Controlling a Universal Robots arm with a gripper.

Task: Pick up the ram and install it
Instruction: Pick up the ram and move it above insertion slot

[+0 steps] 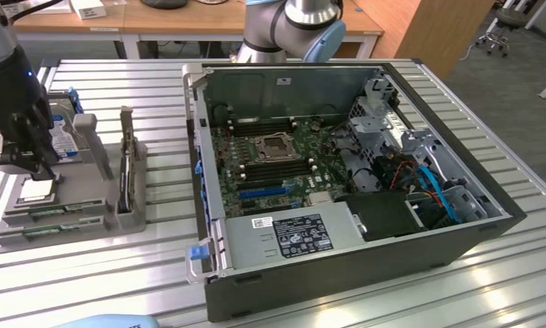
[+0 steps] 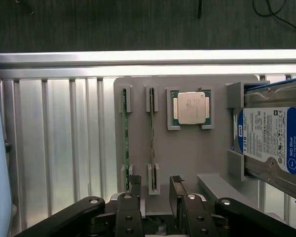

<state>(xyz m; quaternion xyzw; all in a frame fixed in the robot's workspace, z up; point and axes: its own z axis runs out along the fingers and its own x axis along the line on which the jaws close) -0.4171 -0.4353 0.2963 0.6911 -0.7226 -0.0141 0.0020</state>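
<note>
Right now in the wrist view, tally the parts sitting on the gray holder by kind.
RAM sticks: 2
Processor: 1
Hard drive: 1
Total: 4

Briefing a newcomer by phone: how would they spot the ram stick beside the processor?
On the exterior view's left of the open computer case sits a grey tray. Two thin green sticks stand on edge in it; the ram is the one beside the square silver processor.
</note>
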